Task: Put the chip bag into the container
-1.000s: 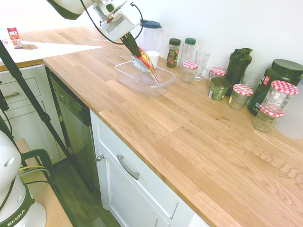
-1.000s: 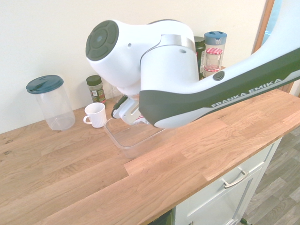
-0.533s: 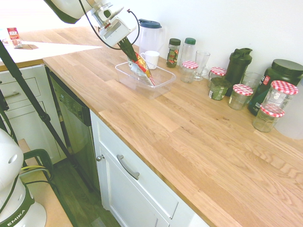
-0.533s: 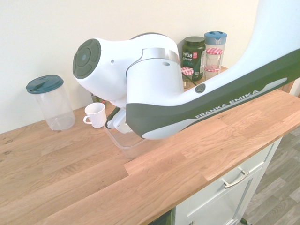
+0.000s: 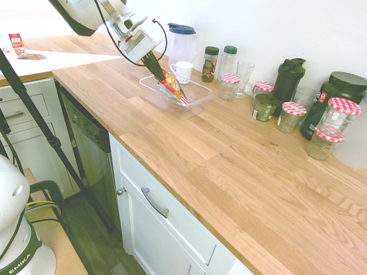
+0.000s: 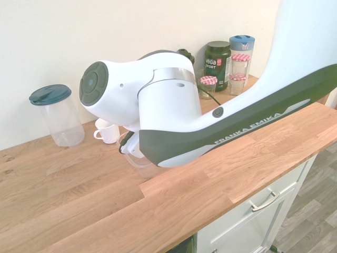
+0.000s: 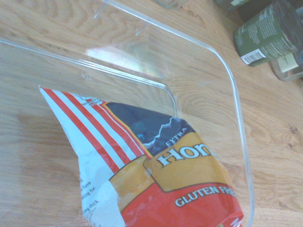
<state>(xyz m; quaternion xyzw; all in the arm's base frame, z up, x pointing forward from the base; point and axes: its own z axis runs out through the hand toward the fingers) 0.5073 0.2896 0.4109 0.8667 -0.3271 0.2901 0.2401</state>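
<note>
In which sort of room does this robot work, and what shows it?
Most likely a kitchen: a wooden worktop runs above white cabinets, and on it stand glass jars with red-checked lids and a white mug.

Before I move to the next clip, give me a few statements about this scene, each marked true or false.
1. The gripper holds the chip bag. True.
2. The chip bag lies on bare counter, away from the tub. False: it is at the clear tub, partly within its rim.
3. The white mug stands upright beside the tub. True.
4. The pitcher has a red lid. False: its lid is dark blue.
5. The chip bag has red and white stripes. True.
</note>
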